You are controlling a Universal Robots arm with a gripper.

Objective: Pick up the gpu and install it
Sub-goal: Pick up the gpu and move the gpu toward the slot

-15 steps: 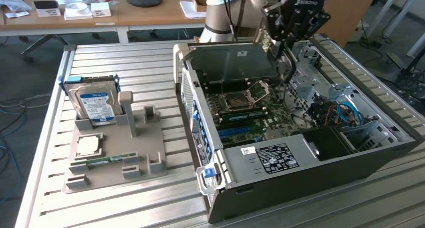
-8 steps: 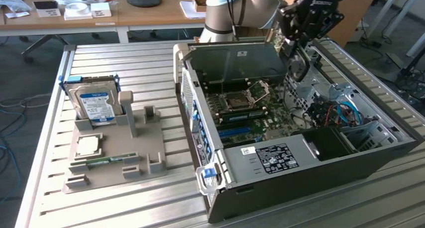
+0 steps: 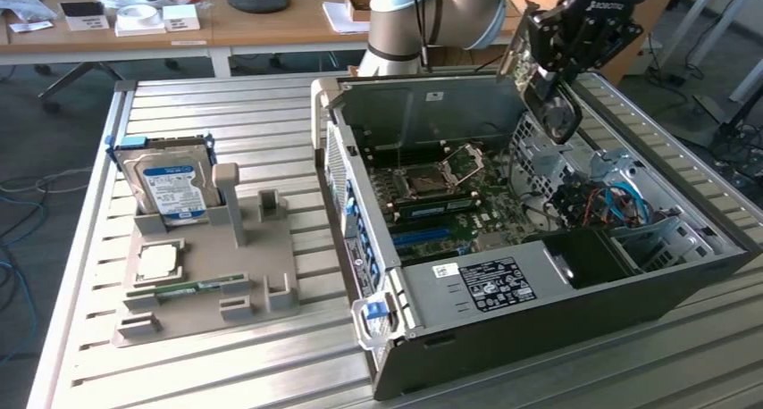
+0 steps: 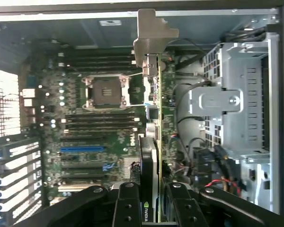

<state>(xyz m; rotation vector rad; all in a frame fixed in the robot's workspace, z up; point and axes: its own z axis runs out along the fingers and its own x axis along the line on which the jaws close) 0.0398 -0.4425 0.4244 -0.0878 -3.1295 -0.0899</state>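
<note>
Lighting: bright, even, on slatted table (image 3: 238,373); computer case (image 3: 620,311) interior shaded. Wrist view: vent grille (image 4: 4,104) blown out white.

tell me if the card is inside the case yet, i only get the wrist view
Observer: Not seated. In the exterior view the gpu hangs upright from the gripper, up by the far rim of the case, clear of the motherboard.
Operator: what's beside the case
Observer: A holder lies on the exterior view's left of it, with a hard drive standing in it.
</note>
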